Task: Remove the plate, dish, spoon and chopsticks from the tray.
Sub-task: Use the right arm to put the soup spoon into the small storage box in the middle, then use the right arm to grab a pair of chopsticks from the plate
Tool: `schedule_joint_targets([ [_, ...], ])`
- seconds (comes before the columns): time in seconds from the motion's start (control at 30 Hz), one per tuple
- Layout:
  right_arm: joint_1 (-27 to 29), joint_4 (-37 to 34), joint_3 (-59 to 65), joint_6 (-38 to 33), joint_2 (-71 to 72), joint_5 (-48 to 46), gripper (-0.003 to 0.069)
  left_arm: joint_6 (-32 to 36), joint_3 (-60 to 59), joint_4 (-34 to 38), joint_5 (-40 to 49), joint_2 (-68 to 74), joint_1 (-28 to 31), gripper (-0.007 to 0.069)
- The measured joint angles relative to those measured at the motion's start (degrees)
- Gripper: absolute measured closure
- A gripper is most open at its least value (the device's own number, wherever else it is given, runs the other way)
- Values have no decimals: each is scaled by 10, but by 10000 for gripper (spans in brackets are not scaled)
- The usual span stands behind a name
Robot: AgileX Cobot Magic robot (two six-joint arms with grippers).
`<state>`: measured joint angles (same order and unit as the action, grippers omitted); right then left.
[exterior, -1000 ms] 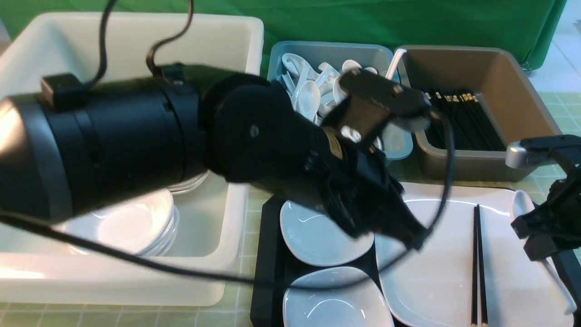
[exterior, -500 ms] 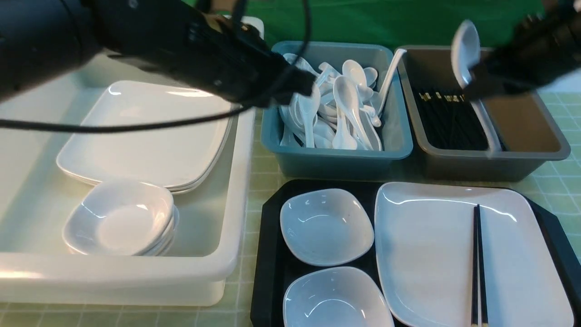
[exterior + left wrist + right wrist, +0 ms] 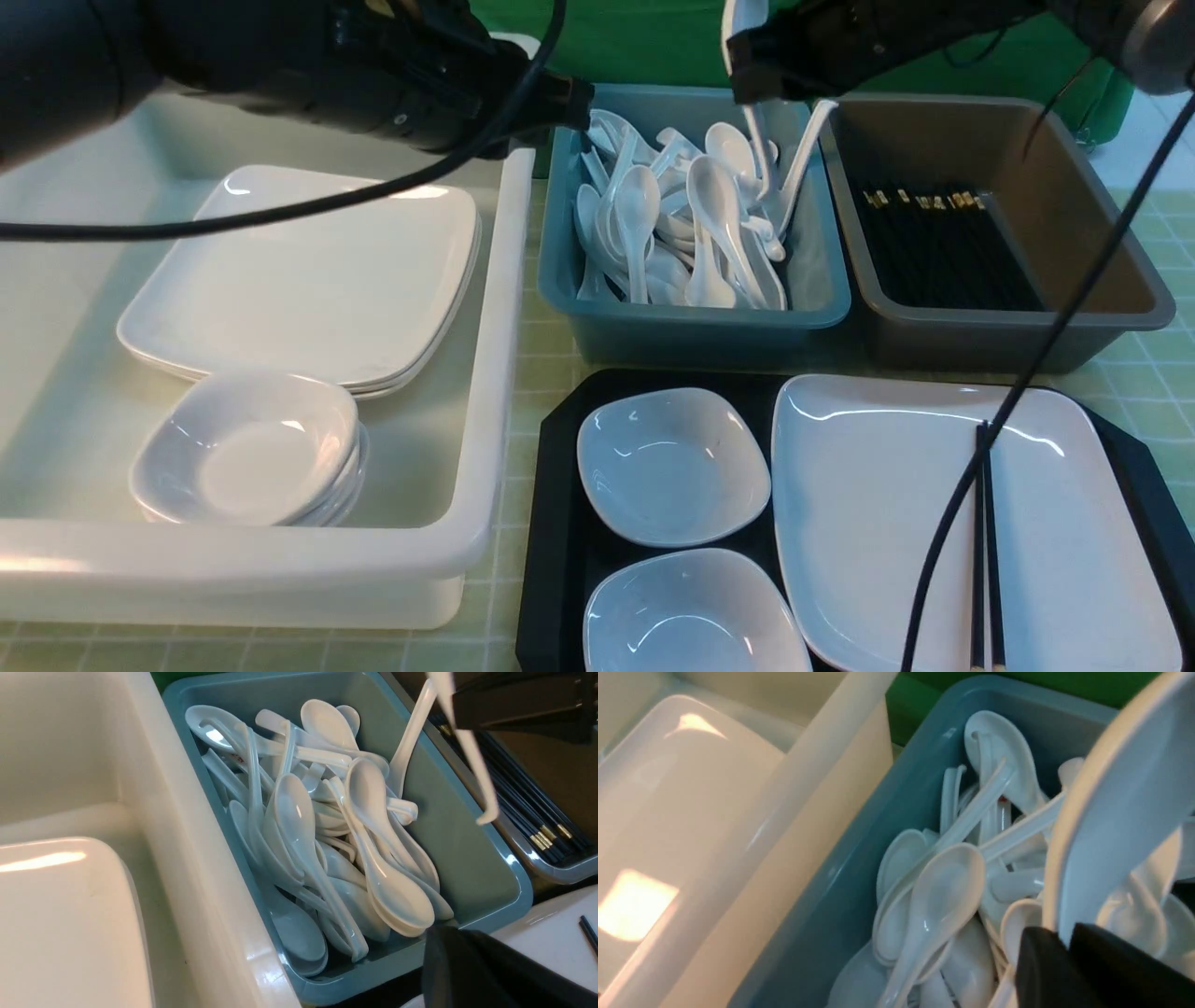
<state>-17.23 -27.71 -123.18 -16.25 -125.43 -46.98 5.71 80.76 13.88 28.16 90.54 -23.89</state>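
My right gripper [image 3: 756,65] hangs over the blue bin [image 3: 691,327], shut on the white spoon [image 3: 754,131], whose handle points down into the bin. In the right wrist view the spoon [image 3: 1120,812] sits between the dark fingers [image 3: 1036,956]. The black tray [image 3: 551,523] holds the large square plate [image 3: 878,523], with the chopsticks [image 3: 982,541] lying on it, and two small dishes [image 3: 672,467] [image 3: 691,616]. My left gripper [image 3: 569,98] hovers shut and empty by the white tub's far right corner.
The blue bin is piled with several white spoons [image 3: 373,858]. A grey-brown bin [image 3: 1008,327] with black chopsticks stands to its right. The white tub [image 3: 485,373] on the left holds stacked plates [image 3: 308,280] and stacked dishes [image 3: 247,448]. A black cable [image 3: 1027,373] crosses the plate.
My right gripper carried the spoon leftward from above the grey-brown bin to above the blue bin. My left arm drew back a little toward the far left.
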Motion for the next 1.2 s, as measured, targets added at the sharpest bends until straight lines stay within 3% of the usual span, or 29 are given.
schedule_joint_targets([
  [0.17,-6,1,-2,12,-7,-20,327,0,0,0,33,0,0,643],
  [0.2,-5,1,-10,17,-3,-60,255,0,0,0,43,0,0,643],
  [0.27,-3,5,-19,17,4,-108,240,3,0,3,54,-2,0,643],
  [0.33,2,37,-28,36,29,-194,310,34,0,21,84,-10,-2,643],
  [0.4,8,90,-14,66,70,-212,453,65,0,43,113,-19,-11,643],
  [0.43,8,95,-11,69,75,-213,469,65,0,45,117,-20,-11,643],
  [0.5,12,162,46,92,154,-216,613,101,0,59,179,-26,-39,643],
  [0.63,12,205,164,106,257,-218,614,115,-4,58,226,-26,-87,643],
  [0.7,12,223,267,125,317,-212,554,120,-14,57,232,-27,-118,643],
  [0.8,12,237,418,155,367,-165,408,122,-36,53,221,-27,-152,643],
  [0.87,12,239,456,162,372,-145,363,122,-43,51,214,-27,-162,643],
  [0.9,13,248,523,186,374,-102,272,122,-53,50,208,-27,-168,643],
  [1.0,13,262,606,219,358,-23,158,123,-63,47,204,-25,-172,643],
  [1.2,13,287,650,259,297,43,109,117,-64,32,202,-19,-172,643],
])
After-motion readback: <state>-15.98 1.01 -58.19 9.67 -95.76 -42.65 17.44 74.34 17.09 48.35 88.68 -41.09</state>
